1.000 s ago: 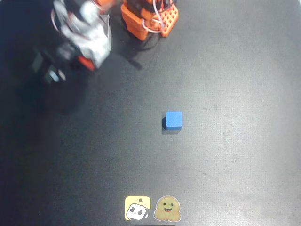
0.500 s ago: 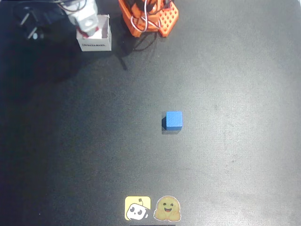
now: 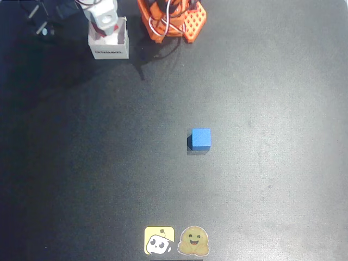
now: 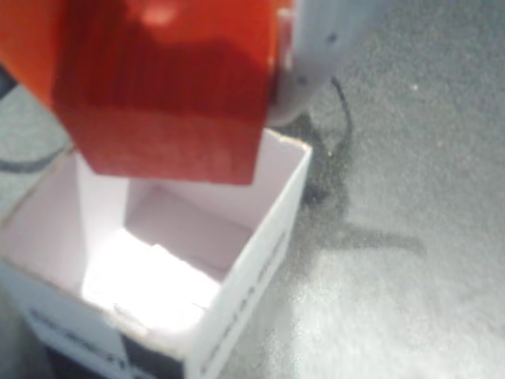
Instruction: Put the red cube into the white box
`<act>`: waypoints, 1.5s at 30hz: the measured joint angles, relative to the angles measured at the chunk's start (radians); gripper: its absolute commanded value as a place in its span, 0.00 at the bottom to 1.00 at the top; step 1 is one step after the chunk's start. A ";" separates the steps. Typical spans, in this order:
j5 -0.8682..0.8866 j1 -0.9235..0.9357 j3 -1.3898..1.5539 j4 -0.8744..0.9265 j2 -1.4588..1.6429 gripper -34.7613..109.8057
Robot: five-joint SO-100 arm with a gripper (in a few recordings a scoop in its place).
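Observation:
In the wrist view the red cube (image 4: 170, 103) hangs just above the open top of the white box (image 4: 264, 229), over its far left part. My gripper (image 4: 158, 47) is shut on the cube, and one white finger (image 4: 316, 39) shows at the cube's right side. The box's inside is bare and brightly lit, and dark print runs along its outer walls. From overhead the box (image 3: 110, 51) stands at the top left with the gripper (image 3: 106, 23) right over it.
A blue cube (image 3: 201, 138) sits alone near the middle of the dark table. The orange arm base (image 3: 175, 19) stands just right of the box. Two stickers (image 3: 159, 240) (image 3: 194, 241) lie at the front edge. Dark cables (image 3: 41, 24) lie left of the box.
The arm has swung back, from in front of the box to directly over its opening, carrying the red cube. Over the last half second it barely shifted.

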 measured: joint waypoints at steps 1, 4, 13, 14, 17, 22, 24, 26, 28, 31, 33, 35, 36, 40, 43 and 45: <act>-0.008 0.000 0.003 0.000 0.003 0.40; -0.017 0.000 0.005 0.000 0.008 0.41; -0.074 0.000 0.008 0.000 0.086 0.24; -0.109 -0.005 0.003 0.000 0.091 0.24; -0.236 -0.060 -0.038 -0.015 0.094 0.24; -0.293 -0.365 -0.198 -0.107 0.084 0.24; -0.295 -0.525 -0.238 -0.172 0.071 0.24; -0.278 -0.686 -0.244 -0.255 0.067 0.24; -0.264 -0.827 -0.239 -0.347 0.067 0.24; -0.258 -0.963 -0.204 -0.459 0.067 0.24; -0.258 -1.032 -0.150 -0.525 0.083 0.24; -0.242 -1.095 -0.067 -0.595 0.126 0.24; -0.239 -1.121 -0.020 -0.632 0.155 0.24; -0.235 -1.193 0.158 -0.696 0.270 0.24; -0.235 -1.241 0.256 -0.706 0.342 0.24; -0.235 -1.253 0.324 -0.706 0.403 0.24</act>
